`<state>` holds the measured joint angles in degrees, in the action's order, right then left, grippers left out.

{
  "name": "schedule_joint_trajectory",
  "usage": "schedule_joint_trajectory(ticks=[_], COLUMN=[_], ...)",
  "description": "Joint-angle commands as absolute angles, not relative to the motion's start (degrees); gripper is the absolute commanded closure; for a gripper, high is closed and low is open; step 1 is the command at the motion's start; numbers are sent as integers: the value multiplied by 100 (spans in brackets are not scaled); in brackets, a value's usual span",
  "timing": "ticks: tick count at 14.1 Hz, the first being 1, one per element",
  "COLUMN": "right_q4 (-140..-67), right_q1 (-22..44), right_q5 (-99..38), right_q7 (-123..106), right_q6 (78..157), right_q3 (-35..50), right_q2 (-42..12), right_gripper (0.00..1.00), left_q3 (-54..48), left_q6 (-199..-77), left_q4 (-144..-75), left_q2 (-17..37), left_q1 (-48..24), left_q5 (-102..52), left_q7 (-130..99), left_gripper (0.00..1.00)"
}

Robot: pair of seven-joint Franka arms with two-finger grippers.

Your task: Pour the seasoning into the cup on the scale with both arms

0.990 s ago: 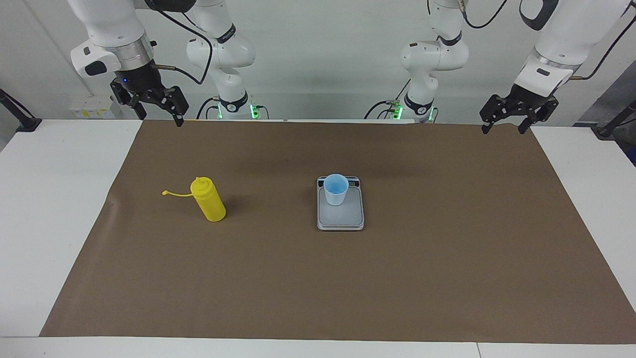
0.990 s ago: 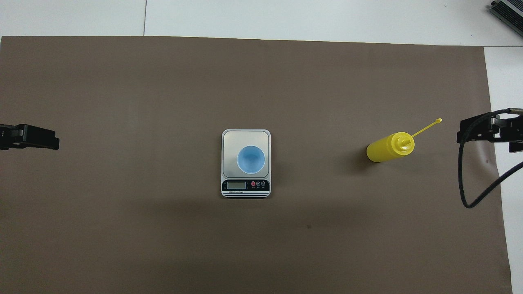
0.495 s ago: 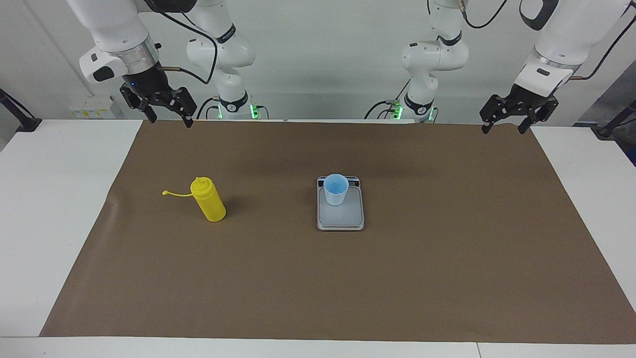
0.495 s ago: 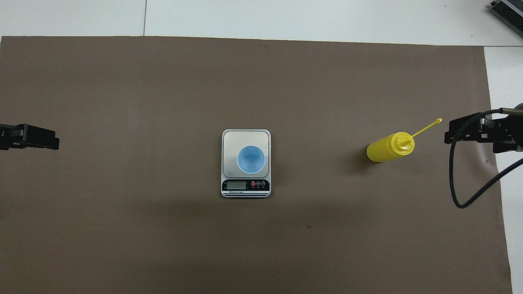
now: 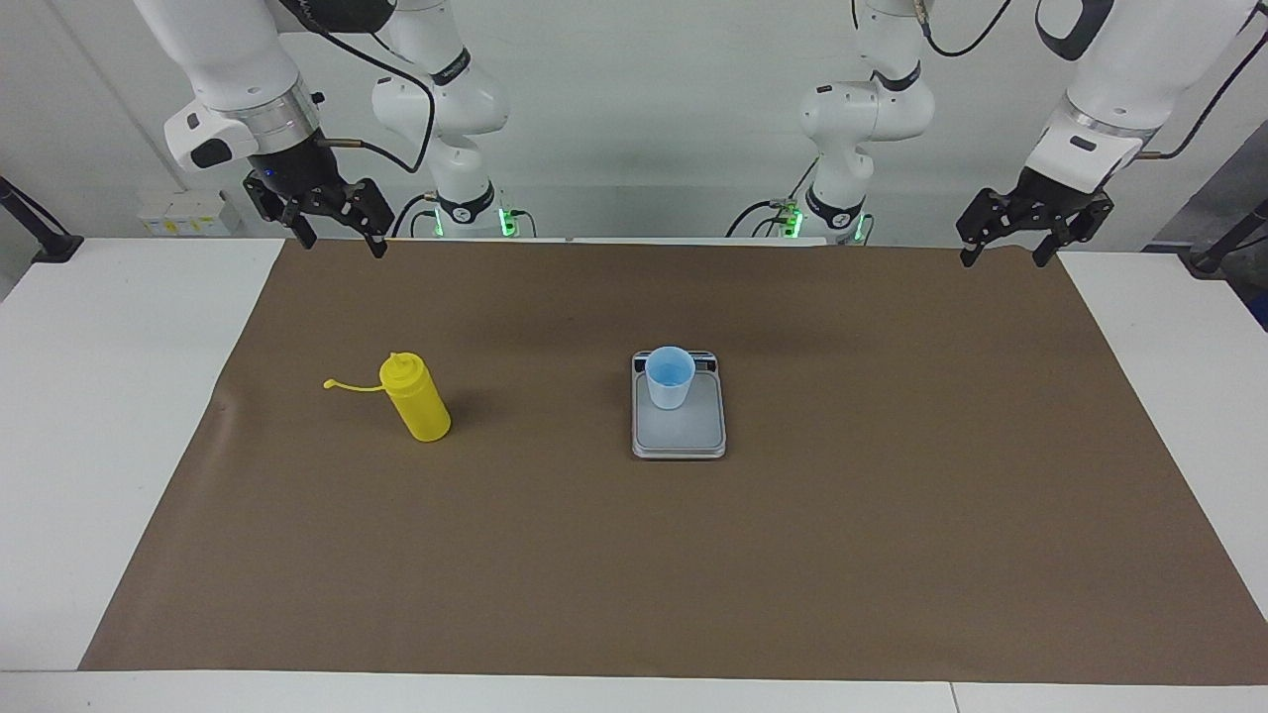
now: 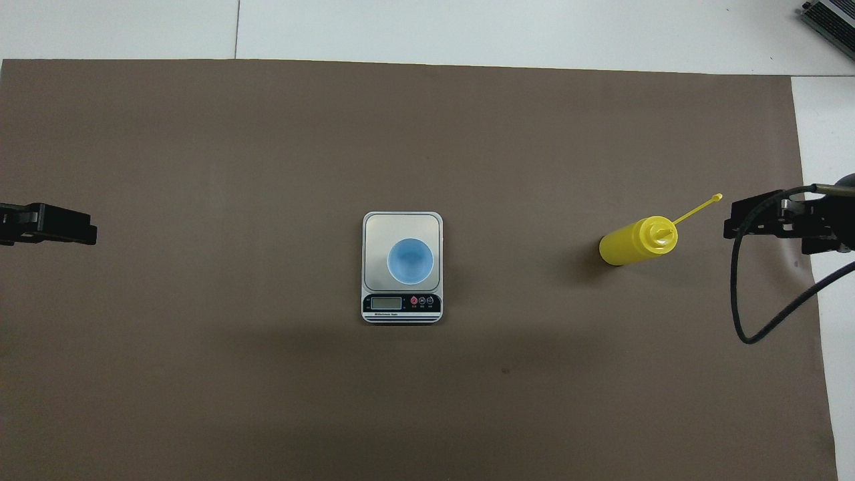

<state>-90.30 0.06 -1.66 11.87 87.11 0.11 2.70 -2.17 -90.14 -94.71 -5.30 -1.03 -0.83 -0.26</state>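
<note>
While both black two-finger grippers, right [image 5: 340, 241] at upper left and left [image 5: 1003, 259] at upper right, hung spread and empty, the bright yellow plastic squeeze bottle [image 5: 419, 399], standing left of centre, looked light, soft-walled and best gripped mid-body.
</note>
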Motion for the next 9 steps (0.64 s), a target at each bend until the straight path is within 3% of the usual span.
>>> schedule_joint_trajectory(ticks=[1, 9], right_q4=[-9272, -9272], right_q1=[-18, -18], right_q5=[-70, 18], right_q7=[1178, 738], right_q6=[9000, 9088], right_q3=[35, 35], right_q2=[431, 431], right_gripper=[0, 0], left_q3=[-272, -272], left_q6=[-8930, -8930], left_q4=[-9519, -9519], left_q2=[-615, -624], left_q1=[-18, -18], left_q5=[-114, -114], left_q7=[-88, -88], left_gripper=[0, 0])
